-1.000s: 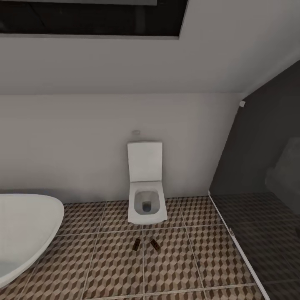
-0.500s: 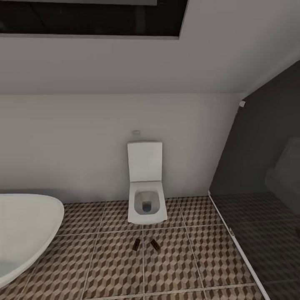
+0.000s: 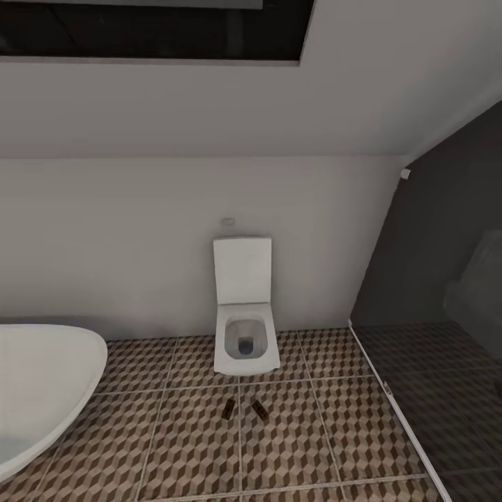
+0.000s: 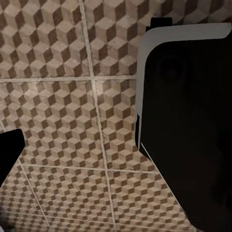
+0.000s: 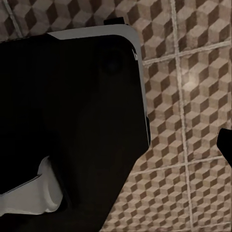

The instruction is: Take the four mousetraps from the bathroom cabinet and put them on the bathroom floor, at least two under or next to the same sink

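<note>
Two small dark-brown mousetraps lie side by side on the cube-patterned bathroom floor, just in front of the toilet. The cabinet and the bathroom sink are out of view. In the left wrist view a dark fingertip of my left gripper sits at the frame's edge over bare tiles. The right wrist view likewise has a dark fingertip at its edge. Nothing lies between the fingers of either gripper.
A white wall-hung toilet with its lid up stands against the back wall. A white oval bathtub fills the left. A dark-floored area behind a threshold strip lies to the right. My dark base shows in both wrist views.
</note>
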